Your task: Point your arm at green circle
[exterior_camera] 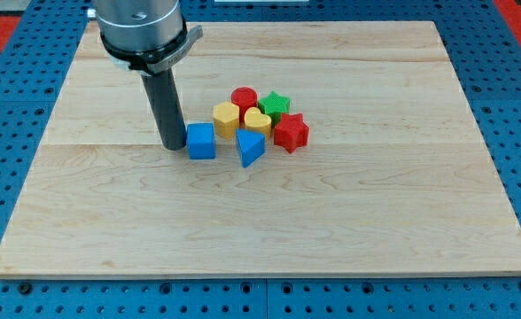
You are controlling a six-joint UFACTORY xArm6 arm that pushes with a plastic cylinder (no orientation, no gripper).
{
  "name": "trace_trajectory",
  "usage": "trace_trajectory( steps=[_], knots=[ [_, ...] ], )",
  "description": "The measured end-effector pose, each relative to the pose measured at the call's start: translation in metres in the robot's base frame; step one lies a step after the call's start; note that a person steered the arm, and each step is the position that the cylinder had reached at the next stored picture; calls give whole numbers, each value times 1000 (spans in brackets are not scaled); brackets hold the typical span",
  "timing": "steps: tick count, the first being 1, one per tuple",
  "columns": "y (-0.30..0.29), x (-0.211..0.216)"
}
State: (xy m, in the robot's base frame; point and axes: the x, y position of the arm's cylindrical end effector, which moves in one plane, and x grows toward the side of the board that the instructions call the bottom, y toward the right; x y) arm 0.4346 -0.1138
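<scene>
My tip [173,146] rests on the wooden board, touching the left side of a blue cube [201,141]. The only green block I see is a green star [275,105] at the top right of the cluster, well to the right of my tip. I cannot make out a green circle. A red cylinder [244,97] sits to the left of the green star. A yellow hexagon-like block [227,118] and a yellow heart [257,121] sit below them. A red star [291,132] and a blue triangle [251,148] close the cluster's lower side.
The wooden board [376,204] lies on a blue perforated base [509,106]. The arm's grey body [142,27] hangs over the board's top left. All blocks I can see are bunched just above the board's middle.
</scene>
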Motion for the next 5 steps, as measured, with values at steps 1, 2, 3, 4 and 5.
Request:
trace_trajectory(
  steps=[1, 2, 3, 4, 5],
  knots=[
    [9, -10],
    [34, -9],
    [51, -9],
    [19, -10],
    [-46, -32]
  ],
)
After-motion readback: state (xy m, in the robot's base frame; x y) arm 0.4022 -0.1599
